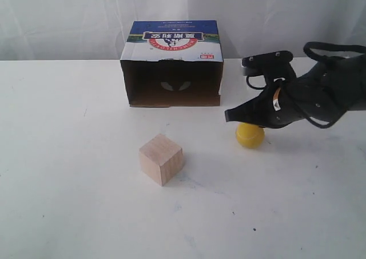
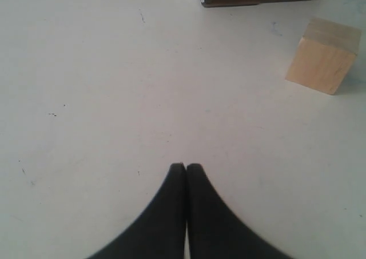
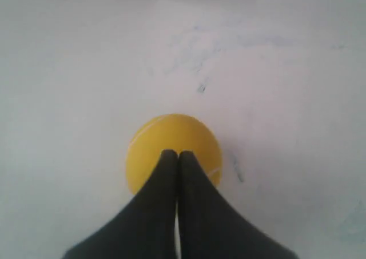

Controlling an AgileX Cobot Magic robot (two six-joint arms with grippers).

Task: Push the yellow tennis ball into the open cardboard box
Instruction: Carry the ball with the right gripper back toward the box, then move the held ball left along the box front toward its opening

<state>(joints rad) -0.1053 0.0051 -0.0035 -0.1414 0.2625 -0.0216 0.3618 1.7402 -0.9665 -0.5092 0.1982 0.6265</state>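
Barely begun, judging by the layout. Nothing inside the cardboard box (image 1: 171,93) yet: dark interior, open mouth facing the exterior camera, no ball within.

Yellow tennis ball (image 1: 250,135) on the white table (image 1: 68,202), in front of the box and out past its right front corner, near it but not touching. Not lined up with the mouth, so needs carrying across toward the opening as well as back into it.

Right gripper (image 1: 230,116) low over the ball, 2 black fingers pressed together with no gap, holding nothing. Tips over the ball's middle in the right wrist view, and toward the box side of the ball in the exterior view. Perhaps resting on the ball, perhaps just clear of it; hard to tell from these angles.

Left gripper (image 2: 186,167) out of the exterior view, also closed tip to tip and empty, over bare table in front of the box.

Wooden cube (image 1: 162,159) in front of the box's mouth, well apart from it, and seemingly off the straight line from ball to opening.

Left to do: all of the push. Likely calls for setting the closed fingers on the side of the ball away from the box, then sweeping toward the mouth.
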